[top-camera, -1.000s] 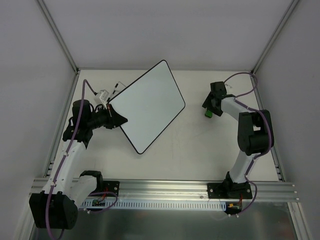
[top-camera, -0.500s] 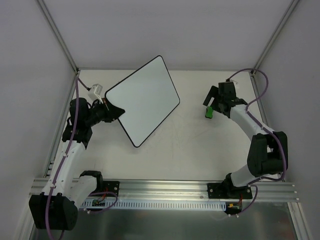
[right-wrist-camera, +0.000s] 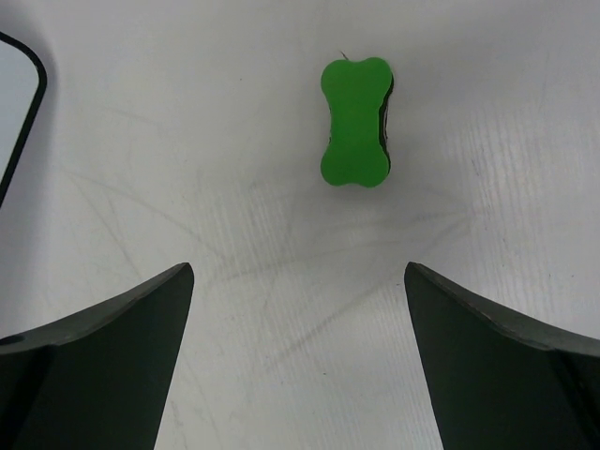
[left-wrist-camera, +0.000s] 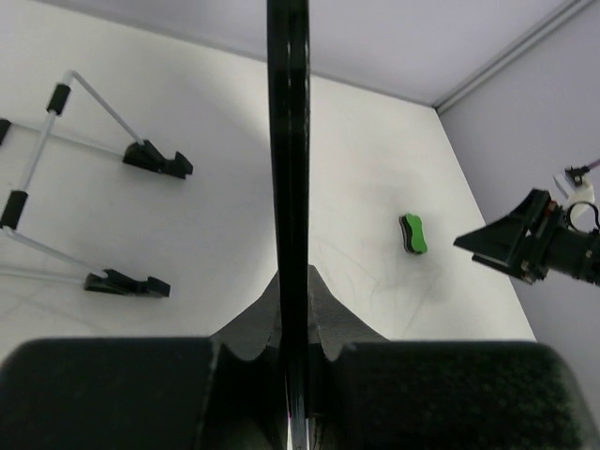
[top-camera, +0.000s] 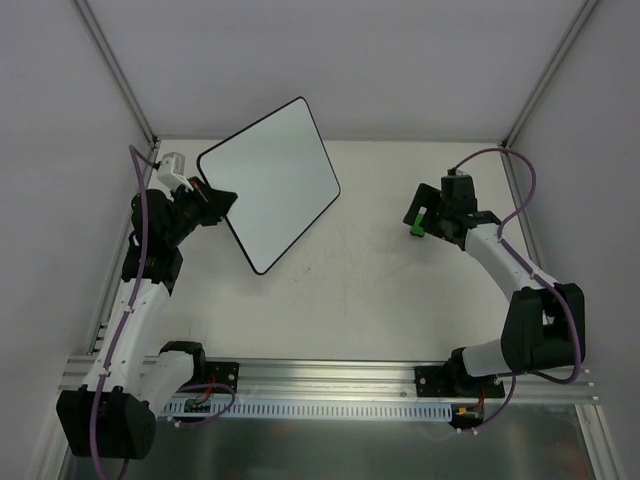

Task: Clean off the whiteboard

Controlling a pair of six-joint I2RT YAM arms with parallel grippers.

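Whiteboard (top-camera: 268,185) raised over the worktop's (top-camera: 380,300) left rear.
From above, its left edge is gripped by the closed left pincer (top-camera: 222,203), well apart from the right arm (top-camera: 500,260). Left wrist: its rim (left-wrist-camera: 288,141) is seen edge-on. Right wrist: the right pincer (right-wrist-camera: 298,274) is spread wide, empty, the green eraser (right-wrist-camera: 355,122) apart ahead.

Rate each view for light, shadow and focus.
Top view: soft even light, whiteboard without glare, shadows faint. Left wrist: it shows edge-on, a dark band with a thin sheen; left gripper near the lens, dark and soft. Right wrist: green eraser sharp; right gripper dark, slightly blurred.
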